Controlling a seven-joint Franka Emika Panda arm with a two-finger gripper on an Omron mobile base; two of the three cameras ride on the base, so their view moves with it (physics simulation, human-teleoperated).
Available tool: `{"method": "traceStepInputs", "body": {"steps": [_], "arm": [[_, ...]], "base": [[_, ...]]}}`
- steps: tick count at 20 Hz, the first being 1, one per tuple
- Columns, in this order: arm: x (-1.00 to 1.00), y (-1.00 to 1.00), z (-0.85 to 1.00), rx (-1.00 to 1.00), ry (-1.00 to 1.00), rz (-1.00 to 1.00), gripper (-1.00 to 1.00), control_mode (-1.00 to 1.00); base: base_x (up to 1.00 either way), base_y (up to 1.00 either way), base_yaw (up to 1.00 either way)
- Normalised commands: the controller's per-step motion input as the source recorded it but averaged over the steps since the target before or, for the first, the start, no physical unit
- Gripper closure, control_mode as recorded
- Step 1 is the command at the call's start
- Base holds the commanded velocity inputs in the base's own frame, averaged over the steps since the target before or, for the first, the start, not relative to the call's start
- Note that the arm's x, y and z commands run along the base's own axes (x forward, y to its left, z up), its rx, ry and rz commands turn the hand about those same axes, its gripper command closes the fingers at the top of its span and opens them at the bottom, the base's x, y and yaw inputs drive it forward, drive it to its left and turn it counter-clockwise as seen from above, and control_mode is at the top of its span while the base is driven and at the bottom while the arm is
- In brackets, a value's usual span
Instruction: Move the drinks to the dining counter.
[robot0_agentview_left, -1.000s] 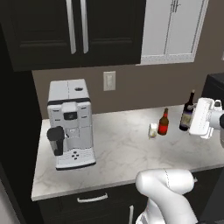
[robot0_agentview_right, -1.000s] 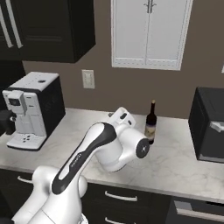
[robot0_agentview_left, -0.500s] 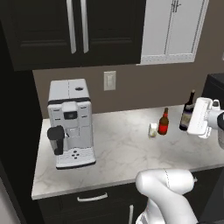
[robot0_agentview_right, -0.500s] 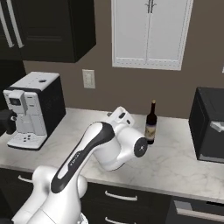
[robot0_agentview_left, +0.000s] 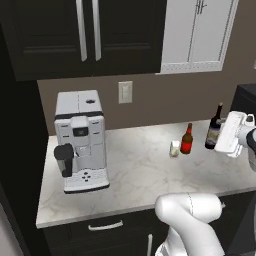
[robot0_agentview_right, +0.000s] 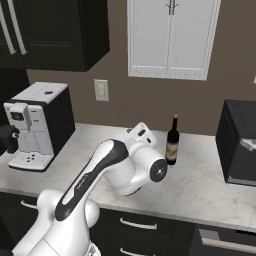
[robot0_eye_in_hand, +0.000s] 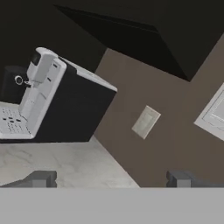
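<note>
You face a white-grey marbled worktop (robot0_agentview_left: 135, 170) against a brown wall; this is not the dining counter, so every drink you see there has yet to travel. At its left end stands a boxy white-and-black coffee machine (robot0_agentview_left: 80, 140). A black appliance (robot0_agentview_right: 240, 142) sits at the right end.

The drinks stand together towards the back right. The tall dark wine bottle with a pale label (robot0_agentview_left: 214, 127) is upright, well clear of the wall. Near it to the left is the shorter red bottle (robot0_agentview_left: 187, 139), and just beside that the small whitish glass (robot0_agentview_left: 174, 148).

Your two-finger gripper (robot0_eye_in_hand: 111, 178) has its fingers spread wide with nothing between them; the hand view looks across the worktop at the coffee machine and the pale wall plate (robot0_eye_in_hand: 145, 121).

Expect the wine bottle to be heavy, rigid, slick and top-heavy: take it around the body at the label, not the neck. The glass looks light and fragile, so close gently.
</note>
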Motion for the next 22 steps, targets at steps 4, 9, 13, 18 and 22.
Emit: {"method": "traceStepInputs", "body": {"steps": [4, 9, 13, 18, 22], "arm": [[0.15, -0.41, 0.00, 0.01, 0.00, -0.16, -1.00, -1.00], [0.35, -0.43, 0.00, 0.04, 0.00, -0.18, -1.00, -1.00], [0.43, -0.69, 0.00, 0.21, 0.02, -0.15, -1.00, -1.00], [0.09, -0.73, 0.00, 0.25, 0.00, -0.08, -1.00, -1.00], [0.06, -0.10, 0.00, 0.04, 0.00, 0.00, -1.00, -1.00]], "base": [[0.00, 0.00, 0.00], [0.00, 0.00, 0.00], [0.00, 0.00, 0.00], [0.00, 0.00, 0.00], [0.00, 0.00, 0.00]]}}
